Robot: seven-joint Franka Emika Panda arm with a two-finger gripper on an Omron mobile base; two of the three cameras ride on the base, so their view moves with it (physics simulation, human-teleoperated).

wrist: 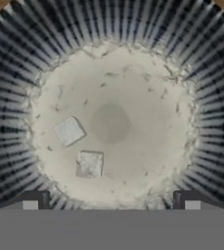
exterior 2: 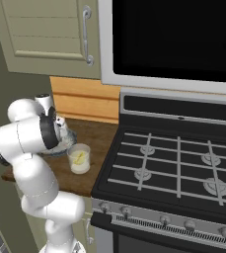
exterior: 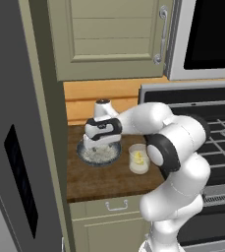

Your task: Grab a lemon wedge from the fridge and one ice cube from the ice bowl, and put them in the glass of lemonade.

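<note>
Hovering over the ice bowl with my fingers spread wide, I should center on the nearer ice cube, descend straight, then close.

The ice bowl sits on the counter between the fridge and the stove, the glass of lemonade just right of it. Two ice cubes lie inside the bowl, the lemon wedge in the glass.

Dark matt ribbed ice bowl with rough speckled whitish inside; clear glass of lemonade; brown wood-grain countertop; glossy white arm.
</note>
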